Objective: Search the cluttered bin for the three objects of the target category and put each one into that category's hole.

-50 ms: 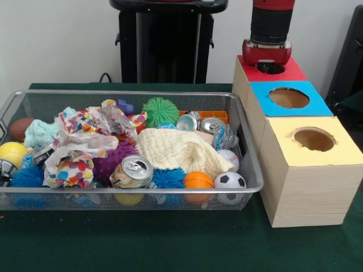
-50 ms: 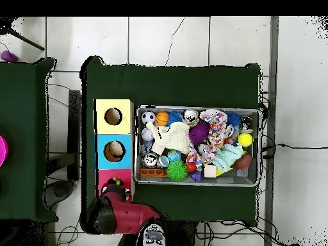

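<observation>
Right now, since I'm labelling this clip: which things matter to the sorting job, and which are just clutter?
Job: end effector over the red box; blue box; yellow box; wire bin; soda can and soccer ball, possible targets (category unclear).
Lying about: cream cloth; patterned paper.

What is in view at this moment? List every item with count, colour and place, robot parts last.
wire bin: one, silver, left on the green table
drink cans: at least three, silver, one at the bin's front, others near its back right
spiky balls: several, green, purple, blue, spread through the bin
sports balls: soccer, orange basketball, baseball, front right corner
cream cloth: one, bin's middle
patterned wrap: one, multicoloured, left of middle
boxes with holes: three, topped yellow, blue, red, right of the bin
hand: one, red and black, over the red box's hole; fingers hidden
</observation>
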Available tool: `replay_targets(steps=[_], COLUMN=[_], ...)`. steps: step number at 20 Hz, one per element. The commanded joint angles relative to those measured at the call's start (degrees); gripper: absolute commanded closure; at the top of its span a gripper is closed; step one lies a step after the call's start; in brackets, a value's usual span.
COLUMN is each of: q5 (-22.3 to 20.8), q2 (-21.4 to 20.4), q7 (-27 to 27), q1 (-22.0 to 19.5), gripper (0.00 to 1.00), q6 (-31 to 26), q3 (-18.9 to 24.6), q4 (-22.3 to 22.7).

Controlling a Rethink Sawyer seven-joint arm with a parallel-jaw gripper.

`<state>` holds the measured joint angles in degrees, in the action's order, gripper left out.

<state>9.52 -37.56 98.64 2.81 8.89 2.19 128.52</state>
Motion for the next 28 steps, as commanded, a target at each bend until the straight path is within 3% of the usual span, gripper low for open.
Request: replay_targets(steps=[1,10,13,14,20,25,28], q5=[-2.6,-2.7,-3.2,-3.4,-2.1,0.8,1.0], q2=[13.2,11.6,11.6,11.6,11.3,9.7,9.7], q7=[9.0,8.1,8.7,9.0,10.3,9.1,9.3], q1=[-3.3,-2.5,-2.7,-2.9,-2.6,2.5,2.3], gripper=[1.00,1.00,1.00,0.00,0.00,0.00,0.00], q6=[3.8,0.3,2.3,3.1,3.1,0.1,-0.9], q3=[4.0,2.7,2.8,2.9,2.5,-2.0,-1.8], q4=[-7.7,-8.6,-8.5,-8.4,-8.0,-8.8,-8.7])
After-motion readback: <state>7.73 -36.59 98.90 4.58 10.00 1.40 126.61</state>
